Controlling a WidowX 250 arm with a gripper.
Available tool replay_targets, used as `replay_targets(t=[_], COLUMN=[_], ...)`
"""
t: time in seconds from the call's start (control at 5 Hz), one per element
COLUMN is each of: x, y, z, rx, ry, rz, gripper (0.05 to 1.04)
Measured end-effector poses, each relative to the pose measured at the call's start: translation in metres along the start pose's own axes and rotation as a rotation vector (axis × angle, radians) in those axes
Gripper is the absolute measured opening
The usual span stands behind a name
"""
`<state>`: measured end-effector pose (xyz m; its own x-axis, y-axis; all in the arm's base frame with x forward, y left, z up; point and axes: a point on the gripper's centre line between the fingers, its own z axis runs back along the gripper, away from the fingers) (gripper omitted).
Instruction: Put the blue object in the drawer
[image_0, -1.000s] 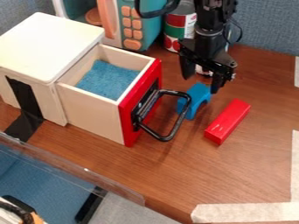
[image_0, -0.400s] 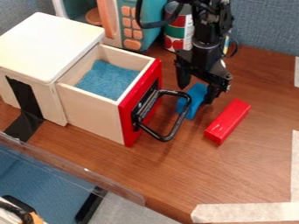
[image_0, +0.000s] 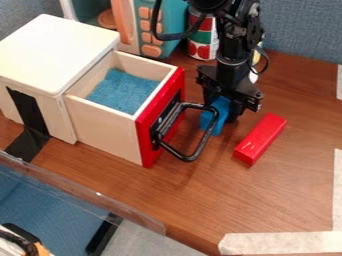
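The blue object (image_0: 221, 106) is being grasped by the tool (image_0: 220, 114), its fingers being pressed in on opposite sides, though how firmly it is being held is not being revealed. It is being kept outside the drawer (image_0: 103, 127), low over or on the desk (image_0: 200, 200), just to the right of the red drawer front (image_0: 148, 135) and partly behind the black handle (image_0: 192, 156). The opening of the drawer is already being presented from above, with a blue lining (image_0: 123, 90) being displayed inside, so no further pulling seems to be needed. The task is therefore being judged as roughly at its first third: access is being provided and a hold is being had, while lifting, carrying left over the red front, lowering and releasing are all being left to do. Clearance above the handle is probably being called for, since the object could otherwise be caught on it. As for labels, a red, green and white one is being worn by the can (image_0: 202, 50) at the far side, and plain orange buttons are being shown on the toy microwave (image_0: 151, 39); no writing is being made out with certainty. The red block (image_0: 260, 139) to the right is being left ungrasped.
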<state>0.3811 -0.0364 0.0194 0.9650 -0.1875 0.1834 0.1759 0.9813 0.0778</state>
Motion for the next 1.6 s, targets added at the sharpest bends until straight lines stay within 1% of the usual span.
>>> replay_targets(t=[0.2,0.4,0.6,0.8,1.0,1.2,1.4,1.6], x=[0.004,0.016,0.027,0.031,0.021,0.005,-0.013,-0.036], y=[-0.004,-0.008,-0.011,-0.014,0.007,0.027,0.048,0.07], z=[0.012,0.036,0.065,0.087,0.11,0.135,0.163,0.182], rx=[-0.028,-0.068,-0.092,-0.119,-0.126,-0.129,-0.109,-0.092], ry=[-0.025,-0.089,-0.166,-0.217,-0.244,-0.266,-0.257,-0.206], rz=[0.0,-0.008,-0.006,0.006,0.099,0.203,0.317,0.43], gripper=[0.592,0.592,0.592,0.592,0.592,0.592,0.592,0.592])
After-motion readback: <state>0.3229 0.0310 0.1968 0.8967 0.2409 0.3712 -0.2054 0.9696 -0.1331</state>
